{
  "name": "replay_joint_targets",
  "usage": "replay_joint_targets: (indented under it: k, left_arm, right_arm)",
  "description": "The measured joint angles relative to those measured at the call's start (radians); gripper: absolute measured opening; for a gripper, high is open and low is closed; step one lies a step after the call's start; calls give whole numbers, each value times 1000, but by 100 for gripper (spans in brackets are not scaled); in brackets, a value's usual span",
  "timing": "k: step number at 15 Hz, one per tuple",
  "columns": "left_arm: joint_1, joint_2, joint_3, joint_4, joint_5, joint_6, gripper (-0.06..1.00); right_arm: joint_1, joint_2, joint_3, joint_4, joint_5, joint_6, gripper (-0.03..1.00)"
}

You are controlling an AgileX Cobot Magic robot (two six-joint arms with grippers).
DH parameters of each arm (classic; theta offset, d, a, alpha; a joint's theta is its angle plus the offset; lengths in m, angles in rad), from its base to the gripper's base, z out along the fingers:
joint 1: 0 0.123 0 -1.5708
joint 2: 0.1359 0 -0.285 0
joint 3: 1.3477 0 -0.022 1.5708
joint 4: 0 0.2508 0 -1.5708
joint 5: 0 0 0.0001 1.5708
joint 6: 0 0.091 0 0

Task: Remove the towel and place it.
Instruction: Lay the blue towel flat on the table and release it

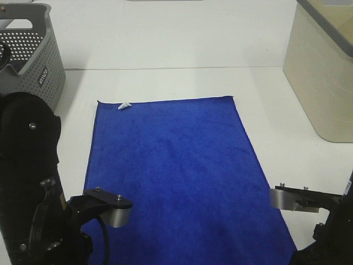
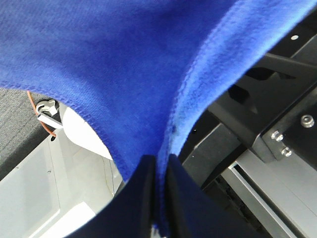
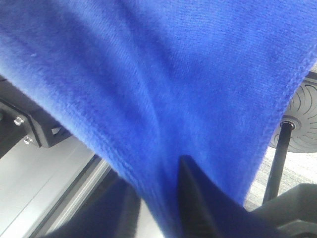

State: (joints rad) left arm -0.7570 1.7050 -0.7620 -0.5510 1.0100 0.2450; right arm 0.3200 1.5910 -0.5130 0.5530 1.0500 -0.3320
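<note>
Towel spread on table, near end in the grippers.

White table carries the towel, which lies flat and lengthwise down the middle. Its far edge is square to the back and its near end runs out of the overhead view between the two arms. Beige bin stands at the back right and grey basket at the back left, both clear of the cloth. Left gripper: fingers drawn almost together, a fold of the hem pinched between them. Right gripper: fingers stand apart with cloth filling the gap; cannot tell whether they press it. Small white tag sits at the far left corner.
</note>
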Motion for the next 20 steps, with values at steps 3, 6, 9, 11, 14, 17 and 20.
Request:
replay_joint_targets:
  k: [3, 6, 9, 11, 14, 17, 20]
  left_arm:
    - [0, 0, 0, 0, -26, -4, 39]
    - [0, 0, -21, 0, -19, -31, 71]
    - [0, 0, -98, 25, 0, -56, 75]
    - [3, 1, -170, 113, 11, -140, 76]
    - [95, 1, -292, 273, 35, -229, 76]
    - [283, 22, -480, 327, 7, -238, 76]
    - [394, 135, -679, 349, 2, -245, 76]
  right_arm:
    - [0, 0, 0, 0, 3, 1, 51]
    - [0, 0, 0, -4, 5, 16, 65]
    - [0, 1, -48, -46, 26, 24, 67]
    - [-1, 1, -128, -91, 29, 55, 67]
    - [-25, 1, -294, -163, 29, 112, 67]
    - [-157, 66, -574, -168, 51, 122, 67]
    - [-191, 215, -865, -226, 100, 143, 68]
